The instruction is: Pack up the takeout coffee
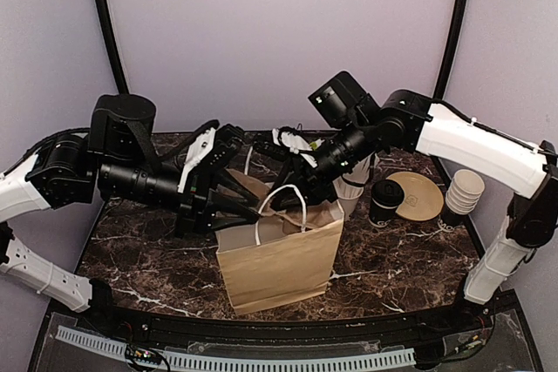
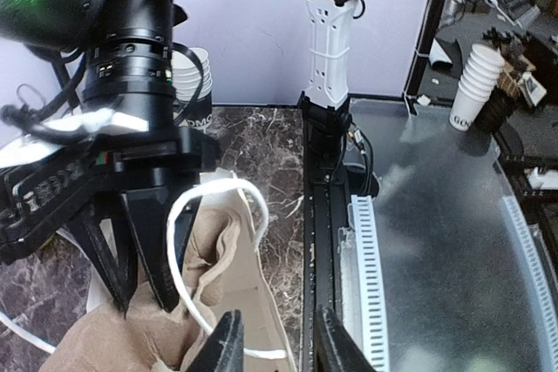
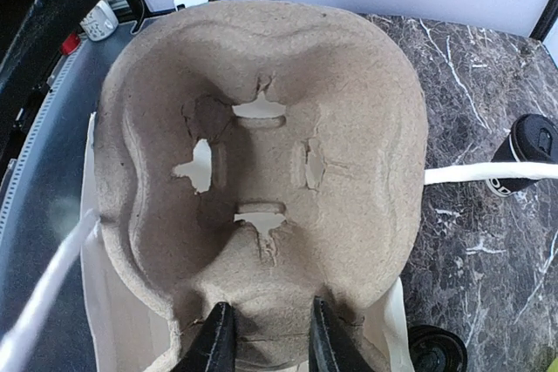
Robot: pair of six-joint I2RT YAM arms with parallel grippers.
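Note:
One takeout coffee (image 1: 384,202), a black cup with a black lid, stands on the marble right of the brown paper bag (image 1: 279,254). It also shows in the right wrist view (image 3: 527,150), and a second black lid (image 3: 436,350) shows beside the bag. My right gripper (image 3: 268,341) is shut on a ridge of a brown pulp cup carrier (image 3: 261,128), holding it over the bag's open mouth (image 1: 292,182). My left gripper (image 2: 275,346) is open, its fingers either side of the bag's rim and white handle (image 2: 200,206), at the bag's left top (image 1: 209,211).
A stack of white paper cups (image 1: 462,191) and a tan disc (image 1: 418,195) sit at the right of the table. A white cup (image 1: 350,189) stands behind the bag. A slotted cable tray (image 1: 261,359) runs along the front edge.

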